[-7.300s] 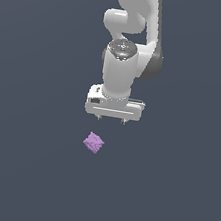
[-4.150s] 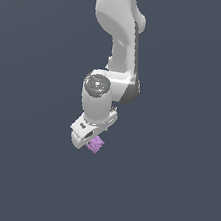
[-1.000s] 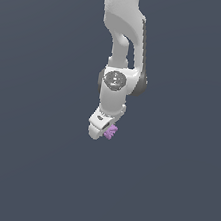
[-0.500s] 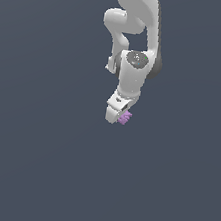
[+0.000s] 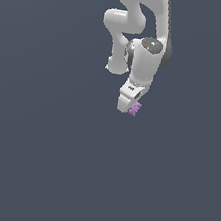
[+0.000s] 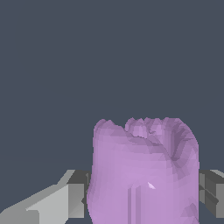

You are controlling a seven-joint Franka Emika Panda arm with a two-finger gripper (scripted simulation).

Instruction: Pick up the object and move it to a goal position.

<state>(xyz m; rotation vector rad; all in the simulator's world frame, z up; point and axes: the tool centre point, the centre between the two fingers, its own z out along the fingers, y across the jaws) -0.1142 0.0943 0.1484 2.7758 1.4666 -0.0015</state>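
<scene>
We see one purple block (image 5: 135, 108) clamped between the fingers (image 6: 72, 199) of our single pincer (image 5: 129, 107), closed on it

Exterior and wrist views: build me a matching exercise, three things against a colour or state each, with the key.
Things:
1. block
2. gripper
3. arm

Descriptions:
A. white, bent above the load
B. light purple, knobbly
C. shut on the load, grey pads at its sides

Pairs: 1-B, 2-C, 3-A
</scene>
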